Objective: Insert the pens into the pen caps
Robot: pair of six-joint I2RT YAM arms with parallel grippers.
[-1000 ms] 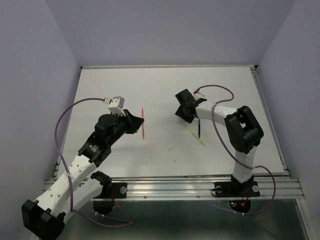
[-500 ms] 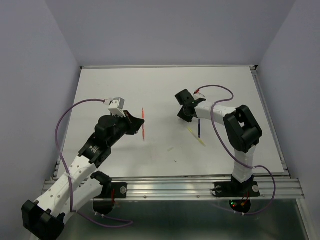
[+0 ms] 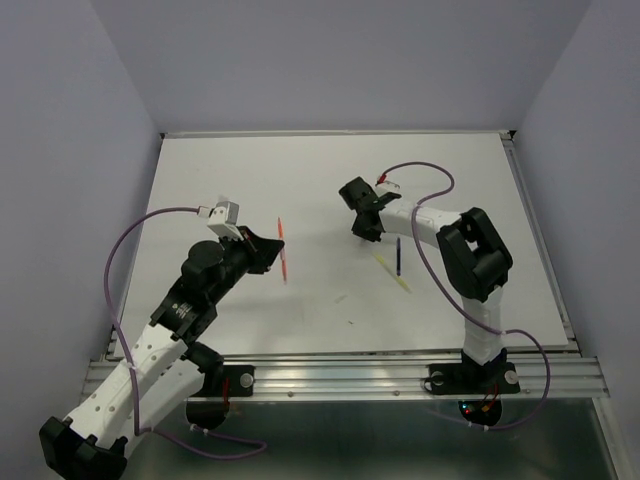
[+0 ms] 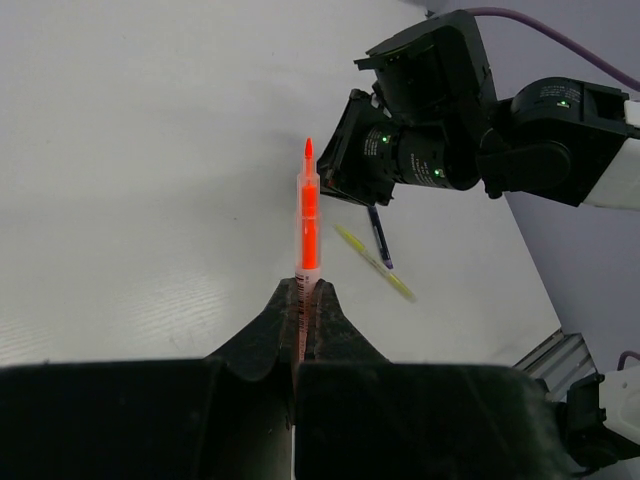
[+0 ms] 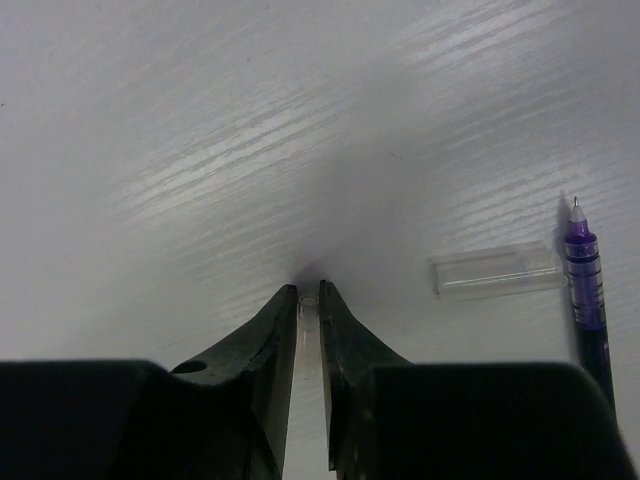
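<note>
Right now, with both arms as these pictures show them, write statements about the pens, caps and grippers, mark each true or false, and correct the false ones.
1. The left gripper is clamped on a red pen. True.
2. The blue pen is held in the right gripper. False: it lies on the table beside the yellow pen.
3. A loose clear cap lies on the table next to the blue pen's tip. True.
4. The right gripper's jaws stand wide open over bare table. False: they are pinched close around a second clear cap.
</note>
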